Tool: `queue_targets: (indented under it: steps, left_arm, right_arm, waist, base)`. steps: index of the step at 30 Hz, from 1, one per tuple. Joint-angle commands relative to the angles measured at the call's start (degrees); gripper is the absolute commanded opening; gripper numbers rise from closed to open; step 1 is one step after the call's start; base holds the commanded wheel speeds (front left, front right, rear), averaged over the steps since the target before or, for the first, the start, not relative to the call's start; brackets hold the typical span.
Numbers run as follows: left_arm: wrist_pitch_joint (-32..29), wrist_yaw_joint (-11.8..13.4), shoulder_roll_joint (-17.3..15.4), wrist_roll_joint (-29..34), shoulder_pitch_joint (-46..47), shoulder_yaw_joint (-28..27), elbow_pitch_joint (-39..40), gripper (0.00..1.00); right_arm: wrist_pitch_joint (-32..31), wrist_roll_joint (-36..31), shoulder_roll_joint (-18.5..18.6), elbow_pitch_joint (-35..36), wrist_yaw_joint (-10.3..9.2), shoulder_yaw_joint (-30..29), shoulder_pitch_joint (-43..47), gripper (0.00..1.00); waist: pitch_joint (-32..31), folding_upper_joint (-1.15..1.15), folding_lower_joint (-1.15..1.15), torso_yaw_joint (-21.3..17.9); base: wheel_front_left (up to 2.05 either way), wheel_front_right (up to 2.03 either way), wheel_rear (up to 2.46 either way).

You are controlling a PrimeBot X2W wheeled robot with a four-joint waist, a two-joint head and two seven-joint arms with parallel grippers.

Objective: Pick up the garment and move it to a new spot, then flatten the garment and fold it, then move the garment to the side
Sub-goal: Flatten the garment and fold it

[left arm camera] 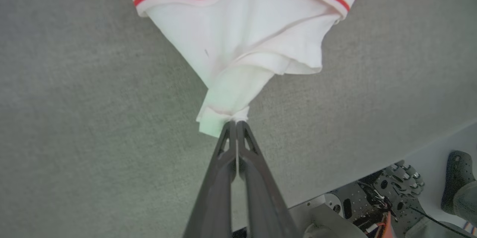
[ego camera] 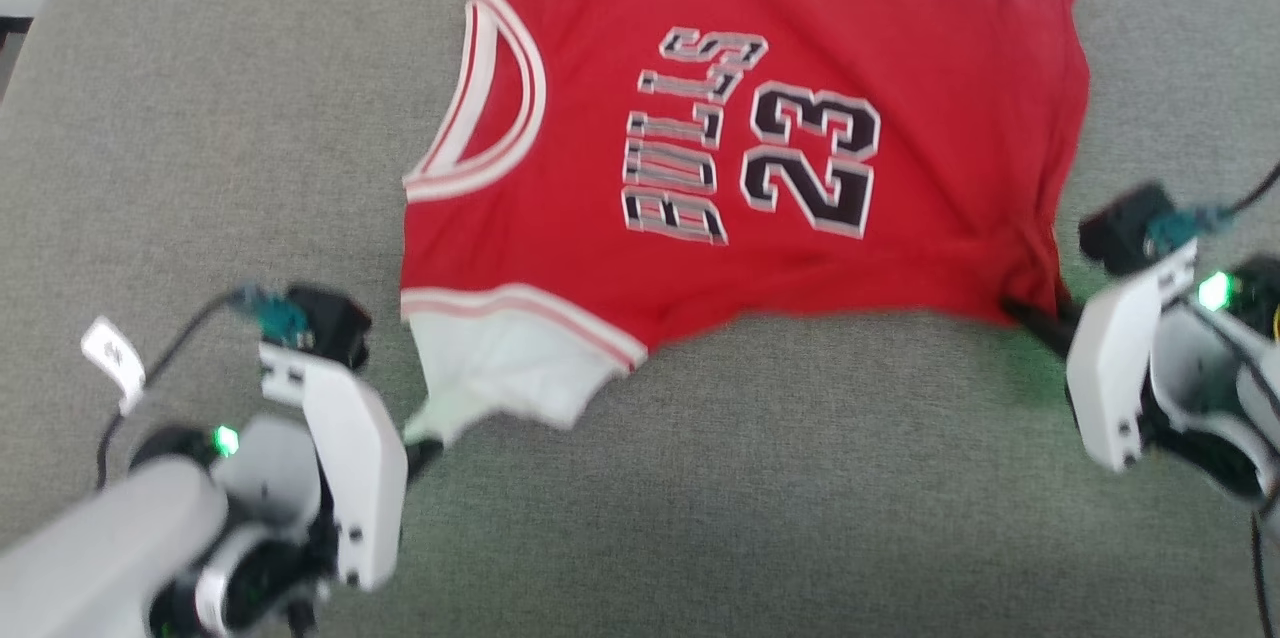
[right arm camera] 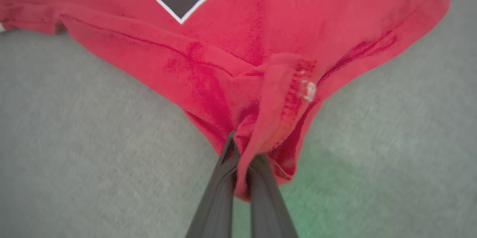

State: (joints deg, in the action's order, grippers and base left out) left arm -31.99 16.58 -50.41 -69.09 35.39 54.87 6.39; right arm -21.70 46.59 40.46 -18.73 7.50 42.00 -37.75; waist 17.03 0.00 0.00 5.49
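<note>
The garment (ego camera: 760, 148), a red jersey with a black-and-white "BULLS 23" print, lies spread on the grey cushion, neckline to the left. My left gripper (ego camera: 425, 448) is shut on the tip of its white sleeve (left arm camera: 238, 44), which is drawn into a cone toward the fingers (left arm camera: 234, 124). My right gripper (ego camera: 1025, 313) is shut on the red hem corner (right arm camera: 275, 118) at the garment's lower right, the cloth bunched between the fingers (right arm camera: 240, 156). The far sleeve runs off the top of the head view.
The grey upholstered cushion (ego camera: 200, 118) extends wide to the left and on the near side of the jersey. Its edge shows in the left wrist view, with the robot's metal base (left arm camera: 372, 200) and a dark shoe (left arm camera: 456, 182) on the pale floor below.
</note>
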Motion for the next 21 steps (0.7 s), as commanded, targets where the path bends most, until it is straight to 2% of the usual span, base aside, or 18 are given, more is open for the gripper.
queue_targets:
  steps: [1,7,13,21]
  left_arm:
    - [0.4,1.2,-0.5,-1.1,-2.3,0.3,1.5,0.0]
    - [2.4,5.7,-2.3,-2.9,-10.1,1.6,6.8,0.0]
    - [4.2,8.0,-3.3,-5.0,-15.7,2.1,9.7,0.0]
    - [5.8,9.2,-6.9,-3.8,-13.4,-1.0,12.8,0.0]
  right_arm:
    - [-0.7,0.3,1.2,1.7,-0.02,-0.4,2.5,0.0]
    - [-0.4,3.0,6.2,10.8,-0.02,-0.8,12.9,0.0]
    - [2.8,5.9,11.0,16.2,-0.02,-1.4,20.7,0.0]
    - [6.3,7.3,11.0,17.9,-0.02,-7.2,25.9,0.0]
  waist:
    - [-0.3,0.0,0.0,-0.2]
    - [-1.1,0.0,0.0,-0.9]
    - [-1.8,0.0,0.0,-1.4]
    - [-2.5,0.0,0.0,-1.9]
  base:
    - [0.0,0.0,0.0]
    - [0.0,0.0,0.0]
    - [0.0,0.0,0.0]
    - [0.0,0.0,0.0]
